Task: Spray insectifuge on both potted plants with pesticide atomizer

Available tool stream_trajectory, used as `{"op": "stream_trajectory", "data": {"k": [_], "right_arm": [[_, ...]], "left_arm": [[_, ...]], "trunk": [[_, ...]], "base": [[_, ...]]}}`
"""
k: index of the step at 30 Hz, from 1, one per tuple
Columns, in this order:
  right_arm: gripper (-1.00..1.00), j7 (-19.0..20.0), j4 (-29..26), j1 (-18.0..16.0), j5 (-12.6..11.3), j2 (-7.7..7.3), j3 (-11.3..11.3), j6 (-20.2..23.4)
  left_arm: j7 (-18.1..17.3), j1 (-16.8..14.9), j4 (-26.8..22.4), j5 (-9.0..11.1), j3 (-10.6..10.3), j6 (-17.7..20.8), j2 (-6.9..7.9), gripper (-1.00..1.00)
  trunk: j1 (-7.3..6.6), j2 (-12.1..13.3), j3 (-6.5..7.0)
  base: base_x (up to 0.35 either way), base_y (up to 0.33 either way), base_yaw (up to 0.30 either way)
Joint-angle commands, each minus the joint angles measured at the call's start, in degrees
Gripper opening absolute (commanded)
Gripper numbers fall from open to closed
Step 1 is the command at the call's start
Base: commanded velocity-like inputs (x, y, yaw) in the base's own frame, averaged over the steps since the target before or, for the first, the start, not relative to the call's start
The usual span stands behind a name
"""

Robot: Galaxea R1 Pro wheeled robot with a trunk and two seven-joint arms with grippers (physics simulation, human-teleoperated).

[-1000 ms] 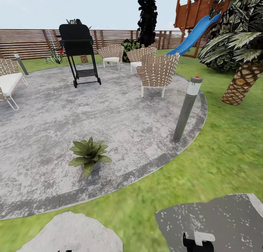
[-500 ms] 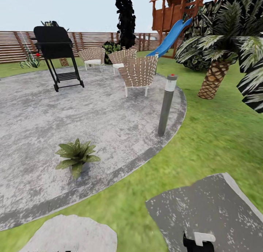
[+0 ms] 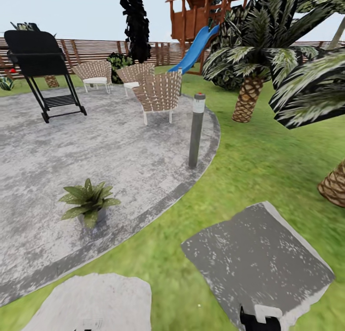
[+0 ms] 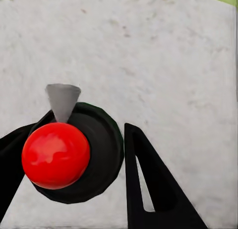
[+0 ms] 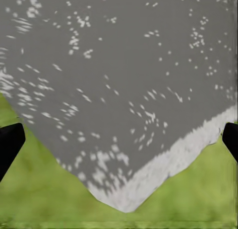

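The pesticide atomizer [image 4: 74,149] sits between the jaws of the left gripper [image 4: 84,164], seen from above in the left wrist view: its dark round body, red spot on top and pale nozzle cone hang over a light stepping stone [image 4: 163,55], the dark fingers [image 4: 148,184] pressing on either side, so the bottle is in hand and the step now is getting to a plant. The nearest potted plant [image 3: 87,200] stands on the round paved patch [image 3: 120,149], ahead and to the left of the robot in the head view, well apart from it. To do this well, I would turn the base towards that rosette, draw near, and aim the nozzle squarely at the leaves before spraying, keeping the grip firm so the slim bottle does not twist. The head view gives the wider garden, with a grey bollard light [image 3: 196,130], wicker chairs [image 3: 158,94], a black grill [image 3: 38,62] and palms [image 3: 254,58], but not the grasp itself. The right wrist view shows the right gripper's finger tips at opposite edges, jaws wide and empty, over a darker stepping stone [image 5: 124,80] and grass [image 5: 44,194].
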Motion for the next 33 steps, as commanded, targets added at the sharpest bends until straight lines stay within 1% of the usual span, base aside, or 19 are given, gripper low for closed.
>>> {"op": "stream_trajectory", "data": {"k": [1, 9, 16, 22, 30, 33], "right_arm": [[1.00, -0.1, 0.1, 0.0, -0.6, 0.01, 0.5, -0.2], [1.00, -0.1, 0.1, 0.0, -0.6, 0.05, 0.5, -0.2], [1.00, -0.1, 0.1, 0.0, -0.6, 0.04, 0.5, -0.2], [1.00, -0.1, 0.1, 0.0, -0.6, 0.05, 0.5, -0.2], [1.00, -0.1, 0.0, 0.0, -0.7, -0.27, 0.5, -0.2], [1.00, -0.1, 0.0, 0.0, -0.7, -0.38, 0.4, -0.2]], "left_arm": [[-0.2, 0.0, 0.0, -0.5, 0.5, -0.2, 0.02, -1.00], [-0.2, 0.0, 0.0, -0.5, 0.5, -0.2, 0.03, -1.00], [-0.1, 0.0, -0.2, -0.4, 0.7, -0.1, 0.08, -1.00], [-0.2, 0.0, -0.2, -0.5, 1.6, -0.1, 0.14, -1.00], [-0.7, 0.0, -0.6, -1.0, 1.1, -0.2, -0.50, -1.00], [-0.6, 0.0, -0.6, -1.0, 1.1, -0.2, -0.38, -1.00]], "trunk": [[-0.04, 0.0, -0.04], [-0.04, 0.0, -0.04], [-0.04, 0.0, -0.04], [-0.04, 0.0, -0.04], [-0.04, 0.0, -0.04], [-0.04, 0.0, -0.04]], "base": [[-0.314, 0.161, -0.300], [-0.301, 0.200, -0.300], [-0.203, 0.233, -0.300], [-0.045, 0.191, -0.300], [-0.001, 0.013, -0.300], [0.000, 0.000, -0.300]]}}
